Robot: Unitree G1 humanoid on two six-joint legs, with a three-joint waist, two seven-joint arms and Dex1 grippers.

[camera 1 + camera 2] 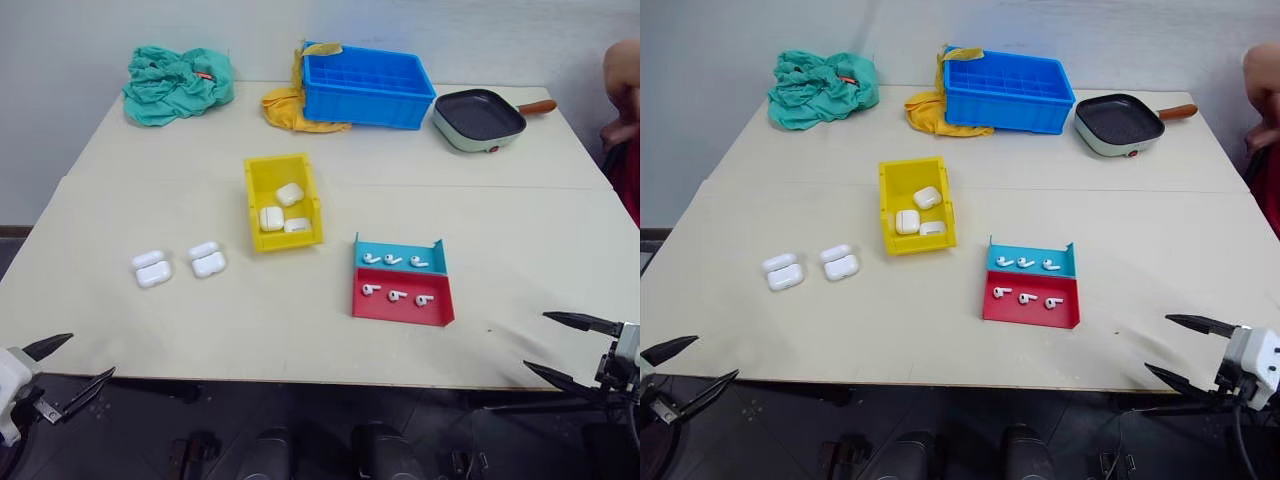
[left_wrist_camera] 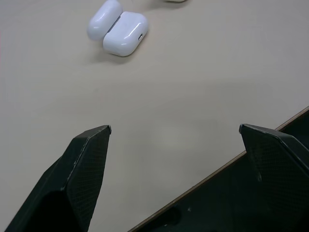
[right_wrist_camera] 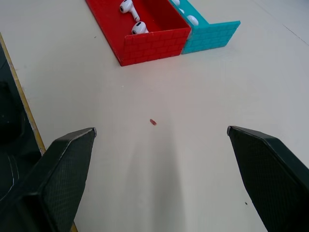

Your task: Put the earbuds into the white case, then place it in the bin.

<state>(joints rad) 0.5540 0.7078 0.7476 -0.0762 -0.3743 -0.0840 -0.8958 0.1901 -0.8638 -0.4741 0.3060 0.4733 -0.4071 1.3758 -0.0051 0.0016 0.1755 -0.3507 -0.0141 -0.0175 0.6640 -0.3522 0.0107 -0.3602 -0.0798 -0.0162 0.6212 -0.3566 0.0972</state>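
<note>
Three white earbuds (image 1: 393, 260) lie in a shallow blue tray (image 1: 436, 253), and three more earbuds (image 1: 398, 295) in the red tray (image 1: 404, 314) in front of it. Two white cases (image 1: 152, 268) (image 1: 207, 259) sit on the table's left part, their lids apparently folded back; the nearer case (image 2: 123, 31) lies ahead of my left gripper. The yellow bin (image 1: 252, 190) at mid-table holds three more cases (image 1: 271, 218). My left gripper (image 1: 90, 355) hangs open and empty off the table's front left edge. At the front right edge my right gripper (image 1: 536, 340) is open and empty, pointing toward the red tray (image 3: 145, 43).
At the back of the table are a blue compartmented crate (image 1: 365, 85), a yellow cloth (image 1: 290, 105), a crumpled green cloth (image 1: 178, 85) and a grill pan (image 1: 478, 118). A person (image 1: 622, 90) stands at the far right. A small red speck (image 3: 153, 122) lies on the table.
</note>
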